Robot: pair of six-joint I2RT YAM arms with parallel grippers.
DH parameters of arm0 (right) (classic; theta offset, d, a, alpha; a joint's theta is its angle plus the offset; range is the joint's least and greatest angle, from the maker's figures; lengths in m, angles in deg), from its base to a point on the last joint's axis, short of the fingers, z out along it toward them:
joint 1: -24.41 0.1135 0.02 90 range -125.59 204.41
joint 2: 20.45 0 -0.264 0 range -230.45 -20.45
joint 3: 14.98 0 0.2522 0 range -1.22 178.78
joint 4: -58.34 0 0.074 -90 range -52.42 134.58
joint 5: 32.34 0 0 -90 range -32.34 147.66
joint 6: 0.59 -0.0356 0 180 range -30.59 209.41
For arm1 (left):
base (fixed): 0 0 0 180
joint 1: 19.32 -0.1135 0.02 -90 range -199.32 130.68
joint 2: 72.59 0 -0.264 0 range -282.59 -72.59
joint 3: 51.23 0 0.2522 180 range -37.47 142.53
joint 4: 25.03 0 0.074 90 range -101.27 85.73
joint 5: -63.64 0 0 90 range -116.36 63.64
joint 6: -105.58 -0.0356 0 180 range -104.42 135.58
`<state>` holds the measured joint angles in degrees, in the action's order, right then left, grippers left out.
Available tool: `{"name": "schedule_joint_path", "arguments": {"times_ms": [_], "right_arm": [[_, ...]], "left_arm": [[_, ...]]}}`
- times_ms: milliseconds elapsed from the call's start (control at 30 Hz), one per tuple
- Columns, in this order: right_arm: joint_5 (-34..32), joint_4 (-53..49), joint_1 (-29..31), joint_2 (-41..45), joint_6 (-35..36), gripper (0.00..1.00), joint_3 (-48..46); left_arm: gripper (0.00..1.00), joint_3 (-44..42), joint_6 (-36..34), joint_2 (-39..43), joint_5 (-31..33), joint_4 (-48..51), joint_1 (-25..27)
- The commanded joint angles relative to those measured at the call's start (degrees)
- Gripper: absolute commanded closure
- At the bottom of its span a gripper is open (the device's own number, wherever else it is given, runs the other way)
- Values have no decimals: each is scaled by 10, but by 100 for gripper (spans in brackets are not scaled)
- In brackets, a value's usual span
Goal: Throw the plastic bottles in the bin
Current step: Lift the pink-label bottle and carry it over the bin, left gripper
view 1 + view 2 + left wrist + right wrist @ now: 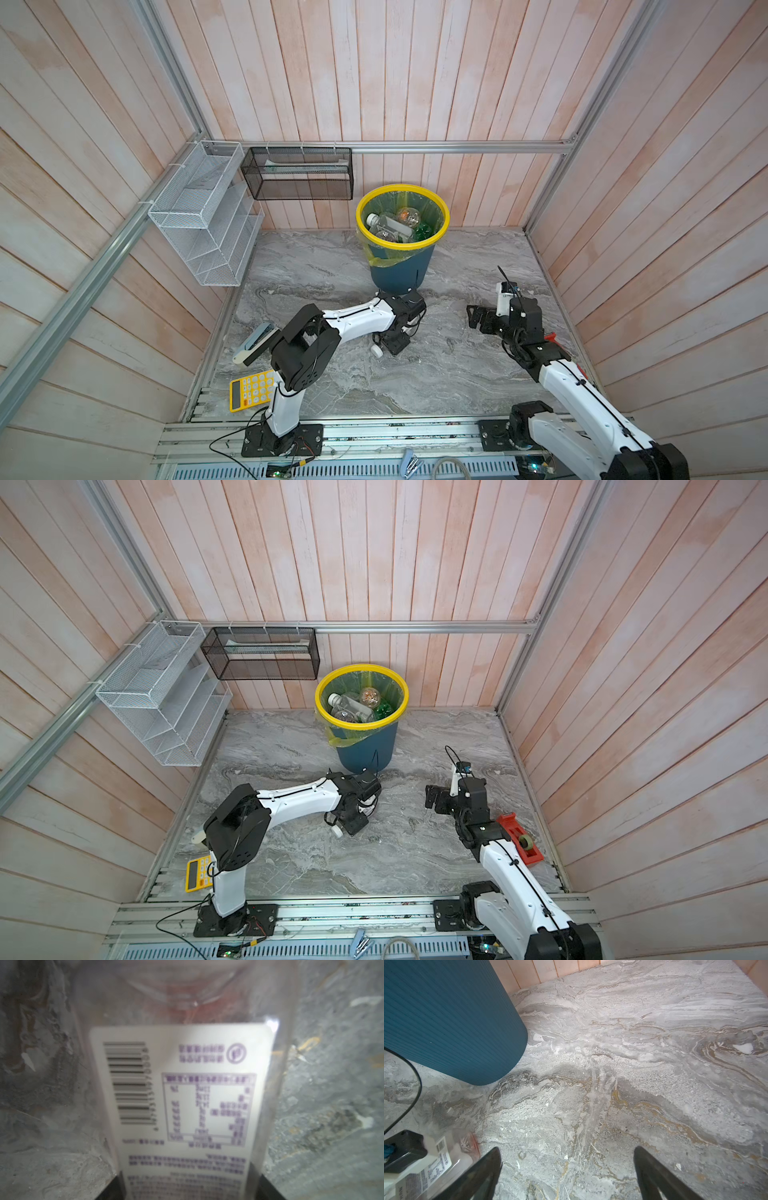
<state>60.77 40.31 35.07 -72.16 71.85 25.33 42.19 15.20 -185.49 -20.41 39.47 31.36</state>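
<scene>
The left gripper (190, 1175) straddles a clear labelled bottle (182, 1093), one jaw at each side; whether they pinch it cannot be told. The bottle lies on the marble table (436, 382) just before the bin (399, 270), which holds other bottles (388, 226). The right gripper (566, 1167) hangs spread, empty. The step looks like grasping; next needs a firm squeeze, then a lift over the yellow rim (402, 245).

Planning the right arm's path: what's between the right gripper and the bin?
Nothing but bare marble tabletop between the right gripper and the bin; the right wrist view and both top views show it.
</scene>
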Motion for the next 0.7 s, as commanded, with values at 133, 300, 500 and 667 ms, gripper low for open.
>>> {"name": "schedule_joint_path", "arguments": {"times_ms": [133,300,500,667], "right_arm": [[3,8,-4,-3,10,1,-5],[-5,8,-4,3,6,1,-8],[-14,15,-4,19,2,1,-14],[-17,15,-4,28,-2,0,-12]], "left_arm": [[48,10,-6,11,-36,-2,-1],[60,-17,29,127,-34,-56,0],[63,-74,59,370,46,-197,7],[59,-122,-18,536,179,-385,6]]}}
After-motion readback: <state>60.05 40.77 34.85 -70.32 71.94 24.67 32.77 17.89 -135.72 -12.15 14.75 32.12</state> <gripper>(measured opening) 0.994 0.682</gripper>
